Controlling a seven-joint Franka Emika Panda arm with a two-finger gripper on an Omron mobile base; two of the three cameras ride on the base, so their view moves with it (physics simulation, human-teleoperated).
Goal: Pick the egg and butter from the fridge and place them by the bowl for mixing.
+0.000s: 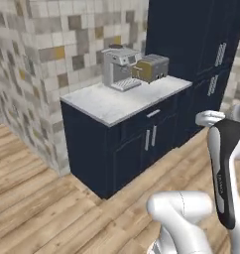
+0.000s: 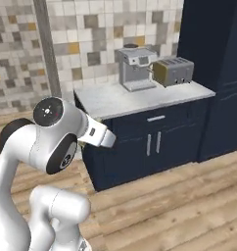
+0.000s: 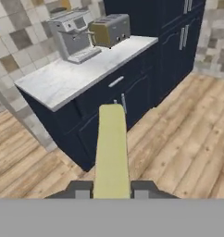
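In the hand view, the butter (image 3: 111, 148), a pale yellow-green stick, points straight away from the camera. My gripper (image 3: 111, 190) is shut on its near end, with one dark fingertip (image 3: 81, 189) on each side. The stick hangs in the air above the wooden floor, in front of the navy counter cabinet. The egg, the fridge and the bowl are out of view.
A navy base cabinet with a white marble top (image 1: 117, 104) stands ahead. It carries a silver coffee machine (image 1: 119, 67) and a toaster (image 1: 151, 67). Tall navy cabinets (image 1: 191, 39) rise to its right, and a tiled wall stands behind. Open wooden floor (image 1: 52, 213) lies in front.
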